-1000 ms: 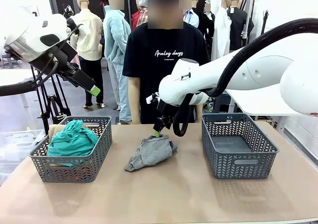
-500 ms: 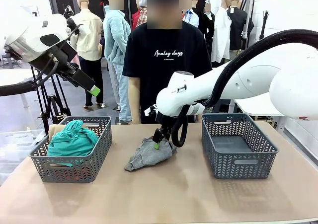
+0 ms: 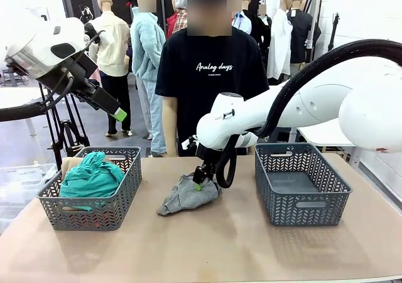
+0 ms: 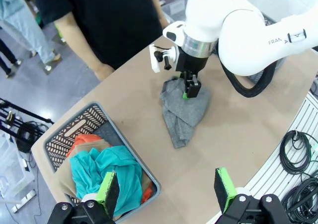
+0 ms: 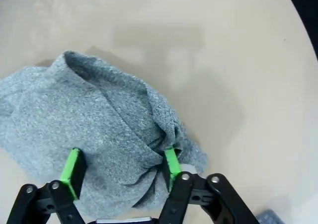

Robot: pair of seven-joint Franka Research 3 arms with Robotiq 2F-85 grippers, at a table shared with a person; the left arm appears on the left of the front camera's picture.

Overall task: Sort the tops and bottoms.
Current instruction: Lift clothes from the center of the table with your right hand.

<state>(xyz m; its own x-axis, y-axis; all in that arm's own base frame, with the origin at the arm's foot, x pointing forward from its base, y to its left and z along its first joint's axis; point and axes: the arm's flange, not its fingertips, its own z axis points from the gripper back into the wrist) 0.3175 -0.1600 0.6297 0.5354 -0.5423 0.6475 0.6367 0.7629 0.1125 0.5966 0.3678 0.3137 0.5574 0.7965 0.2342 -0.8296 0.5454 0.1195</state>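
**Right gripper lowered onto the grey garment**

Nearest the camera, the table [image 3: 213,245] lies bare in front. Since a second ago the right gripper [image 3: 200,181] has dropped from just above the grey garment [image 3: 186,195] down into its upper fold, and its jaws have begun to narrow. In the right wrist view the green pads [image 5: 73,170] press into the cloth on either side of a raised ridge, with fabric bunched between them; the jaws are part-way in, and whether the cloth is already pinched cannot be told. The right arm reaches in from the right, elbow high, wrist pointing down at the table's middle.

The left basket [image 3: 88,198] holds the teal-green garment [image 3: 91,175] on top, with orange-red [image 4: 82,143] and tan-beige [image 4: 67,172] cloth under it. The right basket [image 3: 301,186] stands well apart from the grey garment.

The left gripper [image 3: 116,113] has not moved: it hangs high above the left basket, angled downward, jaws spread wide and empty.

A person in a black T-shirt [image 3: 210,76] stands at the far edge.
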